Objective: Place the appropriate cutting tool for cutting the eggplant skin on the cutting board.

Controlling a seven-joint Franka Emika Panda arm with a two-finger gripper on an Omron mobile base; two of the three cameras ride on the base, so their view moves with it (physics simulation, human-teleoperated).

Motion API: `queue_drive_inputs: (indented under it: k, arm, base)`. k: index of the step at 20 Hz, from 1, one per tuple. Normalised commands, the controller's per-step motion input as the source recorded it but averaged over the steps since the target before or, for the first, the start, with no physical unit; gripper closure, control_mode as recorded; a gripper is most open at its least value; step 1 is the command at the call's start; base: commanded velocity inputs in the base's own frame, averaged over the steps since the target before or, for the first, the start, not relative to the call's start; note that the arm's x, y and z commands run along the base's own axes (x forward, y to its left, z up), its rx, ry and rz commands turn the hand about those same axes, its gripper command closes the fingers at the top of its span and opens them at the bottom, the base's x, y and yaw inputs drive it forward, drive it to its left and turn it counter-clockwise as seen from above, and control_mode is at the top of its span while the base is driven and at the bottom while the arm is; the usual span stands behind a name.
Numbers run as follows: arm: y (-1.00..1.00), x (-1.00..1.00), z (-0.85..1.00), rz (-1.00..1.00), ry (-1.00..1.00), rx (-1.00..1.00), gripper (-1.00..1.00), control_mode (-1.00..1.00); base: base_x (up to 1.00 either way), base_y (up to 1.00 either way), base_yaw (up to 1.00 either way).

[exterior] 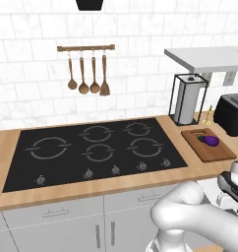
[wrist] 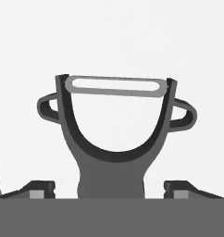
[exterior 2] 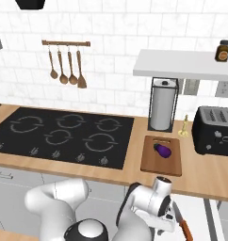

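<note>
I see the wooden countertop [exterior 2: 200, 174] carrying the black cooktop [exterior 2: 64, 134], cutting board [exterior 2: 162, 157], paper-towel holder [exterior 2: 163, 110] and toaster [exterior 2: 215, 129].

Home kitchen, rendered.
Black five-burner cooktop [exterior: 94, 147] set in a wooden countertop [exterior 2: 205, 176], grey cabinet fronts [exterior: 57, 221] below, white tile wall [exterior: 37, 93]. Wooden utensils on a wall rail [exterior: 86, 48], paper towel holder [exterior 2: 163, 104], black toaster [exterior 2: 215, 130], jar [exterior 2: 223, 50] on a white shelf [exterior 2: 182, 66], cutting board [exterior 2: 161, 155] with an eggplant [exterior 2: 163, 150] on it.
</note>
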Motion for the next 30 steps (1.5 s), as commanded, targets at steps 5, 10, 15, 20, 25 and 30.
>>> queue_drive_inputs:
  k: [5,10,15,20,25,30]
  arm:
    - [0.54,0.05,-0.94,0.0,0.03,-0.05,1.0,-1.0]
    - [0.3,-0.03,-0.36,0.0,0.0,0.0,1.0,-1.0]
    - [0.0,-0.34,0.14,-0.01,0.0,0.0,1.0,-1.0]
    - [-0.03,-0.45,0.94,0.0,0.0,0.0,1.0,-1.0]
    - [0.0,-0.43,1.0,0.01,0.0,0.0,1.0,-1.0]
    - [0.02,-0.54,1.0,0.08,0.0,0.0,1.0,-1.0]
  base:
    - [0.0,0.0,0.0]
    - [0.0,0.0,0.0]
    - [0.0,0.0,0.0]
    - [0.0,0.0,0.0]
    - [0.0,0.0,0.0]
    - [0.0,0.0,0.0]
